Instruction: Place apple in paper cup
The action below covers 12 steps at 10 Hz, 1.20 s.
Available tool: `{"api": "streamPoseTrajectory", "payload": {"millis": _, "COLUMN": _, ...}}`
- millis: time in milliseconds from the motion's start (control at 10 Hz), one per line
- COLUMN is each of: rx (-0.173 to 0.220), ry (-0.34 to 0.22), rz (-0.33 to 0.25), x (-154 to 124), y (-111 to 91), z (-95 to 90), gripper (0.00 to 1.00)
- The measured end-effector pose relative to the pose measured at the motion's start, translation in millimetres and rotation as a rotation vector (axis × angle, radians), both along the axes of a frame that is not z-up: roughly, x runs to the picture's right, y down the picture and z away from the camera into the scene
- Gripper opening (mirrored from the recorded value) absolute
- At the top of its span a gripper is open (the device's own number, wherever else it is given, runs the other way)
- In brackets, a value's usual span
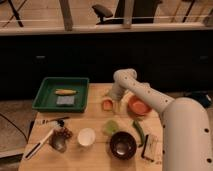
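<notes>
The apple [106, 104], a small orange-red fruit with a darker centre, lies on the wooden table [95, 160] near its back middle. My gripper [114, 102] hangs low right beside it, on its right side, at the end of the white arm [145, 95] that reaches in from the lower right. The gripper stands open, and I cannot tell whether it touches the apple. The paper cup [86, 136], small, white and upright, stands nearer the front, left of the apple and well apart from the gripper.
An orange bowl [138, 106] sits just right of the gripper. A dark maroon bowl [122, 145], a green vegetable [138, 131] and a pale green item [111, 127] lie in front. A green tray [45, 97] stands at the back left; tongs [40, 145], grapes [65, 132] and a metal cup [58, 143] lie front left.
</notes>
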<state>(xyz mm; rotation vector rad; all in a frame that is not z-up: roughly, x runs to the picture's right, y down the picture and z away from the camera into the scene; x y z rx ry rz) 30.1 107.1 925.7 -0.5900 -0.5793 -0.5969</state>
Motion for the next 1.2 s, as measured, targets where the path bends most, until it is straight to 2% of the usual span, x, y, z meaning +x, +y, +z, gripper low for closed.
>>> {"api": "streamPoseTrajectory", "payload": {"millis": 100, "rx": -0.002, "ry": -0.015, "rz": -0.015, "x": -0.7, "y": 1.3, "z": -1.8, "gripper": 0.78}}
{"api": "streamPoseTrajectory", "payload": {"millis": 300, "rx": 0.001, "ry": -0.038, "rz": -0.037, "x": -4.3, "y": 1.8, "z": -5.4, "gripper": 0.61}}
{"api": "streamPoseTrajectory", "payload": {"millis": 600, "rx": 0.015, "ry": -0.054, "rz": -0.053, "x": -1.4, "y": -1.9, "z": -13.3, "gripper": 0.29}}
{"api": "streamPoseTrajectory", "payload": {"millis": 900, "rx": 0.031, "ry": -0.069, "rz": -0.058, "x": 2.7, "y": -8.1, "z": -24.0, "gripper": 0.02}}
{"api": "streamPoseTrajectory", "payload": {"millis": 1200, "rx": 0.049, "ry": -0.098, "rz": -0.075, "x": 1.1, "y": -18.4, "z": -43.9, "gripper": 0.00}}
